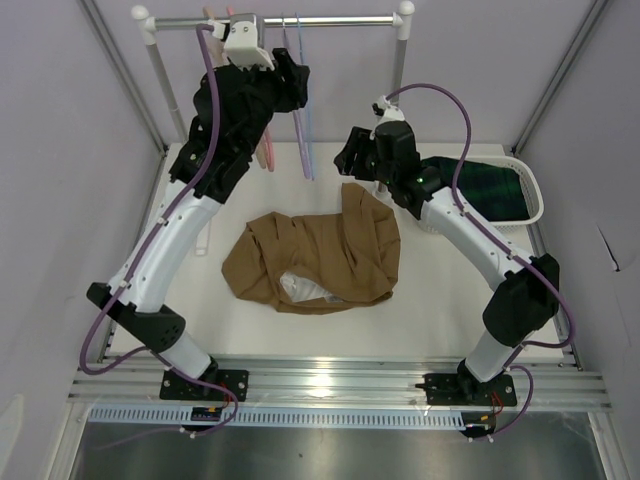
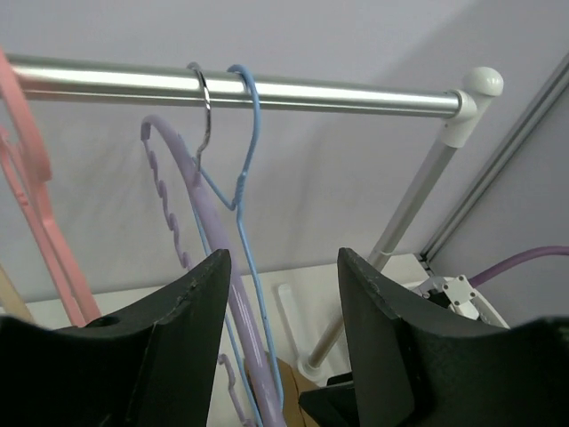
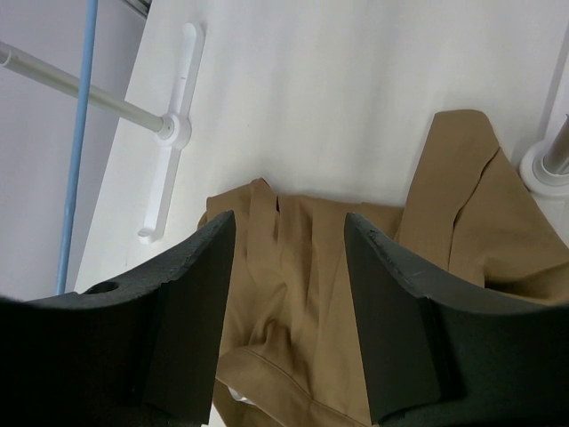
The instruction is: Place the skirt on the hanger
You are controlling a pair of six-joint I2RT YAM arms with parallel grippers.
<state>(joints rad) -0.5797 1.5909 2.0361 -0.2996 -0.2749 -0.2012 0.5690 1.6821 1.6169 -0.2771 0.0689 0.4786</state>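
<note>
The tan-brown skirt (image 1: 320,260) lies crumpled in the middle of the table, a bit of whitish lining showing at its near edge. The thin pale blue hanger (image 1: 305,130) hangs by its hook from the rail. My left gripper (image 1: 297,85) is raised just below the rail. In the left wrist view it is open (image 2: 283,267), and the hanger's (image 2: 244,178) arm runs down between the fingers close to the left finger, unclamped. My right gripper (image 1: 352,152) hovers over the skirt's far right part. In the right wrist view it is open (image 3: 289,231) above the skirt (image 3: 311,302), holding nothing.
The metal rail (image 2: 338,93) also carries a scalloped lavender hanger (image 2: 200,231) and a pink hanger (image 2: 36,196). A white basket (image 1: 535,185) with dark green plaid cloth sits at the right. The rail's posts and white foot (image 3: 173,124) stand at the back.
</note>
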